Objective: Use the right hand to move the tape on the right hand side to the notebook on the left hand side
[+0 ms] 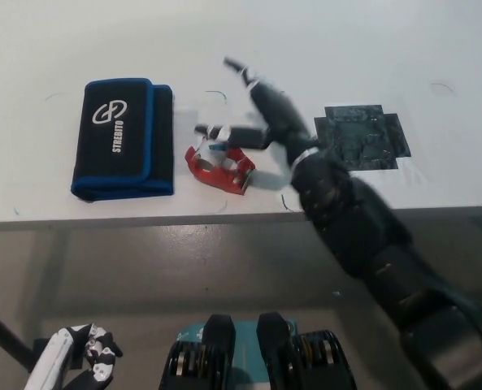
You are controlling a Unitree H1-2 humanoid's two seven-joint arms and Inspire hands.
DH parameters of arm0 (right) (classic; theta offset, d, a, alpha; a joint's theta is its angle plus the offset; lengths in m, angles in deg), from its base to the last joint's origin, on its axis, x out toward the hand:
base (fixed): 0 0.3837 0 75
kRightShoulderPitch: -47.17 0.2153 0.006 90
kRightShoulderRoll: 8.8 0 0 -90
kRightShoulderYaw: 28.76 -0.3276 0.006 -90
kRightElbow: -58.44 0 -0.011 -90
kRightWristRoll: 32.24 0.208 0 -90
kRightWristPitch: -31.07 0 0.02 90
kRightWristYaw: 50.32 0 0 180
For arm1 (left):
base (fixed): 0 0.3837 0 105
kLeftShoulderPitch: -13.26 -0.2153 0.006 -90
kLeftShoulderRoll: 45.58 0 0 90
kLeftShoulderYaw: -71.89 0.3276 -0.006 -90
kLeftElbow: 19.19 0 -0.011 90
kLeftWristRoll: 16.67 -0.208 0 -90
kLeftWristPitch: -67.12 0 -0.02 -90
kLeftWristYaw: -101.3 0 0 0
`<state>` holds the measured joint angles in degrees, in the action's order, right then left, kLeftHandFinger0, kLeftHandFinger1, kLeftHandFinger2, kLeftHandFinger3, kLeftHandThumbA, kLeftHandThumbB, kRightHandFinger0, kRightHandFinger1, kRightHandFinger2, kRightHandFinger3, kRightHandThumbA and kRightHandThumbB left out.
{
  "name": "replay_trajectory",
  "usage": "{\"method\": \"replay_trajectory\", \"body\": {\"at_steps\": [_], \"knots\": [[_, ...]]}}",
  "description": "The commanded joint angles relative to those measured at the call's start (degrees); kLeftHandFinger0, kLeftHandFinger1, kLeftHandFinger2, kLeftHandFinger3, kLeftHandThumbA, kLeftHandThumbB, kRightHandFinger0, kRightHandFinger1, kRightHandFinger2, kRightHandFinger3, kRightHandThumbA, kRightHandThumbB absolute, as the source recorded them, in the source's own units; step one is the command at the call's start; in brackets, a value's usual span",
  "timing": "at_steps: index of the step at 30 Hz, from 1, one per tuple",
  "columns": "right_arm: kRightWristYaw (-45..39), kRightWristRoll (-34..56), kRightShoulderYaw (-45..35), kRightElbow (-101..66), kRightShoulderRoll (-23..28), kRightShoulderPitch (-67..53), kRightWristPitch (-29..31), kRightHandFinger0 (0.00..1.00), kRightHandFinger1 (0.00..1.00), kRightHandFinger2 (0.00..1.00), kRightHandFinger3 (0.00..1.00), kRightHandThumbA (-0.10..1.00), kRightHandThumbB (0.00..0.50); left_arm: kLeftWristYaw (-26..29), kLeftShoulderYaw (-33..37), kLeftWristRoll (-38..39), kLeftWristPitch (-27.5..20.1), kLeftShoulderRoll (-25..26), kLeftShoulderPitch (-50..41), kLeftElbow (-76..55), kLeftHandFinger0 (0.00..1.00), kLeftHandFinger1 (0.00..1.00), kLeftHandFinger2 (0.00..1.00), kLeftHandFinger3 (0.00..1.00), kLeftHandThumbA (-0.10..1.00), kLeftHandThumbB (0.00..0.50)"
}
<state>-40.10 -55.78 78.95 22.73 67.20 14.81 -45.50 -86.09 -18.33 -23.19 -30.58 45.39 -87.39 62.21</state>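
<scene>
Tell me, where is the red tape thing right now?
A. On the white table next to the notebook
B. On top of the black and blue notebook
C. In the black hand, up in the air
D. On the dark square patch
A: the red tape lies on the white table just right of the notebook, with the open right hand off it.
</scene>
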Motion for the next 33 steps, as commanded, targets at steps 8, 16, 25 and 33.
{"method": "replay_trajectory", "body": {"at_steps": [8,16,25,33], "knots": [[-10.1,2.4,-4.4,-36.2,10.6,-9.2,-11.4,1.00,1.00,1.00,1.00,0.87,0.384,-0.7,-0.1,0.0,-1.5,1.5,-0.2,-0.8,0.31,0.17,0.18,0.33,0.10,0.081],[-11.6,3.7,-8.5,-57.7,16.5,-26.2,-14.7,1.00,1.00,1.00,1.00,0.96,0.400,-1.0,0.2,0.1,-2.1,1.5,-0.5,0.0,0.30,0.17,0.18,0.33,0.09,0.081],[-10.6,2.6,-11.7,-72.4,19.8,-46.6,-10.4,1.00,1.00,1.00,1.00,0.88,0.415,-0.6,-0.1,0.0,-1.5,1.3,0.3,0.3,0.26,0.16,0.18,0.34,0.03,0.074],[-8.6,-2.2,-11.5,-74.1,20.9,-62.0,-5.3,1.00,1.00,1.00,1.00,0.96,0.366,-0.6,0.0,0.2,-2.1,1.3,0.6,1.2,0.23,0.15,0.17,0.33,0.07,0.079]]}}
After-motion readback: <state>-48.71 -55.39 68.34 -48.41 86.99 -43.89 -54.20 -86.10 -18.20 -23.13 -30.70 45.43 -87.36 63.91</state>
